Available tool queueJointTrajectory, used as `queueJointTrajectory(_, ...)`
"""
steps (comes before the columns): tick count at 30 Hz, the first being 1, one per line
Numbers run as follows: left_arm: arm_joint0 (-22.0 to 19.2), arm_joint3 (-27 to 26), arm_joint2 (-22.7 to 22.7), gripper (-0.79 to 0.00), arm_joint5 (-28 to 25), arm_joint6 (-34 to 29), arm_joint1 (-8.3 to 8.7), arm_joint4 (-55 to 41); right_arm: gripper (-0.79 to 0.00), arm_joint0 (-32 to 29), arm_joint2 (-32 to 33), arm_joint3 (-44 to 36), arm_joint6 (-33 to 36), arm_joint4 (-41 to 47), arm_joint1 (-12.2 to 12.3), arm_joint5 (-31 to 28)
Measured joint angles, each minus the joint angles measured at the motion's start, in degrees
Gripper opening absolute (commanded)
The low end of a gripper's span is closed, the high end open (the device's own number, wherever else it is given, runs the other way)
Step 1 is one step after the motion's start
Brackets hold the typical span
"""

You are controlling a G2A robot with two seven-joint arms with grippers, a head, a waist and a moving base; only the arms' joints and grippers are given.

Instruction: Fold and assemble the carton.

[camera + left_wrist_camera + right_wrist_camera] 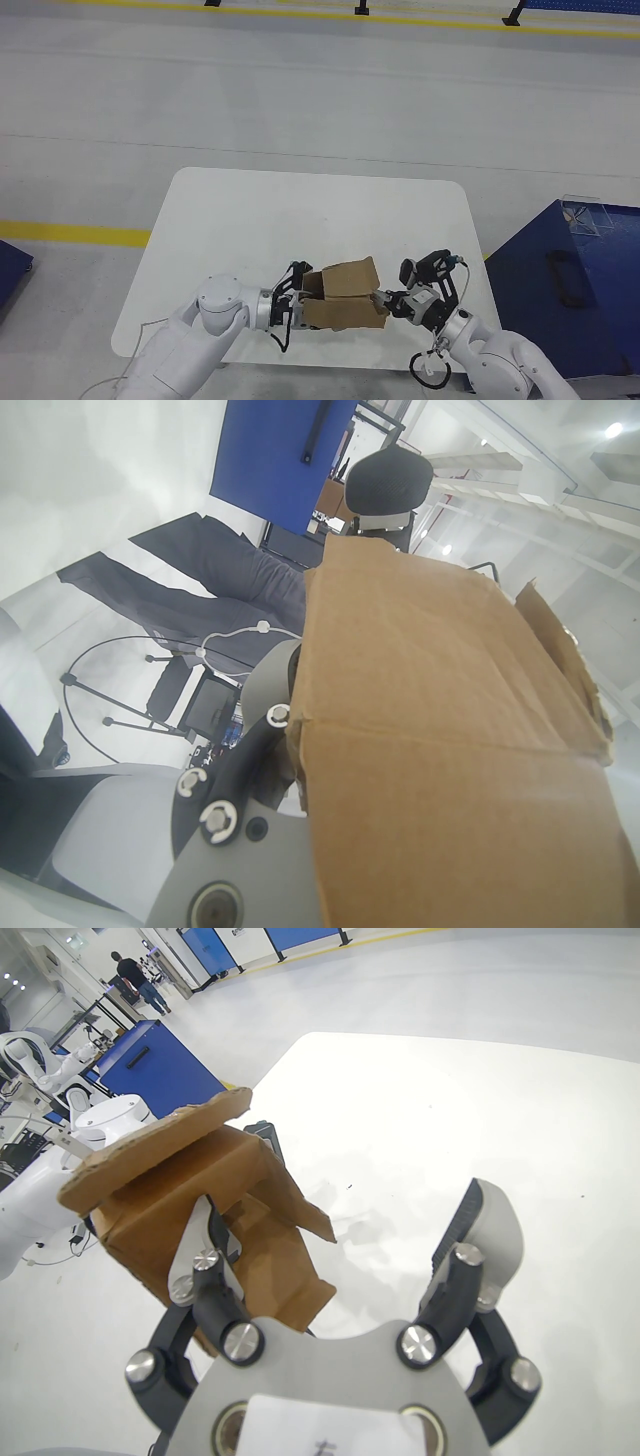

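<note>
Brown corrugated carton [345, 295] sits between our two grippers, over the white table [300, 210]. Our left gripper [292, 297] looks clamped on one end wall, which we judge steadies the carton for folding. Our right gripper [342, 1198] is spread wide, with one finger [197, 1233] inside the open end and the other clear of it, likely ready to press a flap. The carton is half formed, its flaps loose and ragged.
</note>
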Motion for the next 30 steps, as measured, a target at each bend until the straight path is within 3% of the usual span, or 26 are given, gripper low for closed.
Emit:
queueJointTrajectory(14, 3.0, -1.9, -4.2, -0.785, -2.5, 9.0, 0.69, 0.5, 0.000, -4.6, 7.4, -1.5, 0.3, -0.2, 0.2, -1.3)
queueJointTrajectory(19, 4.5, -4.1, -4.5, -0.785, -3.2, 12.4, 0.95, 3.6, 0.000, -4.2, 4.2, -0.8, 0.2, -5.0, -0.1, -1.8)
queueJointTrajectory(30, 5.5, -5.9, -3.8, -0.785, -3.6, 11.0, 0.96, 3.9, 0.000, 1.5, -4.0, 3.6, -1.2, -9.3, -1.4, 1.9)
